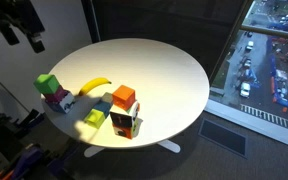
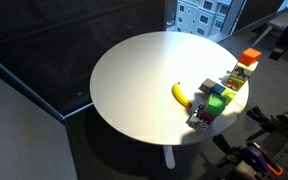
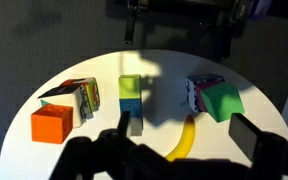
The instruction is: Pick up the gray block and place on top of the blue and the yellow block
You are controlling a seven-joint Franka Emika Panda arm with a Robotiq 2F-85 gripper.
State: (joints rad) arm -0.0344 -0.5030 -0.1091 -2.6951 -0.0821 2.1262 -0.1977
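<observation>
the round table (image 1: 169,70) has a smooth, matt white top. the banana (image 1: 94,86) skin shines faintly. the yellow block (image 3: 130,86), blue block (image 3: 131,104) and orange block (image 3: 51,125) look smooth and matt.

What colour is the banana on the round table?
Yellow. The banana shows best in an exterior view, lying on the white table top.

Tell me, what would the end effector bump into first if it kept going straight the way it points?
Probably the banana: in the wrist view it lies right in the gap of the open end effector, on the white table. The end effector hangs high above, so depth is unclear.
</observation>
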